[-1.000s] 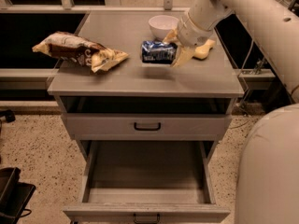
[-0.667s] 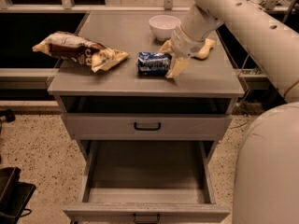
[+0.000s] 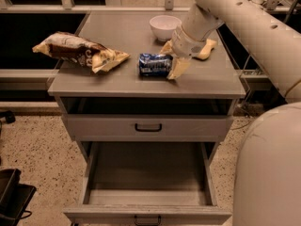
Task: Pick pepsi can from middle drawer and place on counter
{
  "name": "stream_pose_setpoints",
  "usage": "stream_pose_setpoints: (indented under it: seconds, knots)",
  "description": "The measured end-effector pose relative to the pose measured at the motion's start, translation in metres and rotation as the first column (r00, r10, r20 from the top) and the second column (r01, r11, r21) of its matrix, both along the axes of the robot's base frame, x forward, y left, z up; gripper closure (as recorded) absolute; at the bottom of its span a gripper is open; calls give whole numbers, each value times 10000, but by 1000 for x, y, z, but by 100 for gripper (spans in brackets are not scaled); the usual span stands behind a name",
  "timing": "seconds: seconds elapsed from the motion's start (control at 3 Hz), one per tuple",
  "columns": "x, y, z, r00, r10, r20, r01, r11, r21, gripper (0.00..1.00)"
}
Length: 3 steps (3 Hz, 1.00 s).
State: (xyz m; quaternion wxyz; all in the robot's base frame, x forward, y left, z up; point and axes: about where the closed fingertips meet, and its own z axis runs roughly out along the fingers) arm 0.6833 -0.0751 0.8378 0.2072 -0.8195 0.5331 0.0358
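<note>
Around me on the grey surface point(image 3: 117, 29), a brown-and-yellow snack bag point(image 3: 80, 53) lies crumpled at the left, partly hanging past the left edge. A white bowl point(image 3: 164, 26) stands upright toward the back, just behind my wrist. The bag is well apart from my reach. The bowl is near, but it does not touch the pepsi can. My white arm point(image 3: 244, 22) comes in from the upper right and crosses the right rear corner of the surface. My pale body point(image 3: 270, 173) fills the lower right and stands to the right of the cabinet. Below the surface, the upper drawer front point(image 3: 148, 126) is shut. The middle drawer point(image 3: 148, 173) under it is pulled far out toward the camera, with its bare grey floor showing.

My fingers point(image 3: 173, 59) hang low over the middle of the surface, right of centre. They are open around the right end of the pepsi can point(image 3: 154, 64). One tan finger sits in front at that end, and another shows just behind the can's upper edge.

The can lies on its side, lengthwise left to right, and rests on the surface. Its blue body sticks out to the left of my fingers, between the snack bag and my wrist.
</note>
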Motion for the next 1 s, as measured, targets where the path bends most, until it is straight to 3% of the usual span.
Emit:
stream_pose_setpoints:
  seconds: [0.67, 1.0]
  knots:
    - [0, 0, 0, 10000, 0, -1, 0, 10000, 0, 0]
    - [0, 0, 0, 10000, 1, -1, -1, 10000, 0, 0]
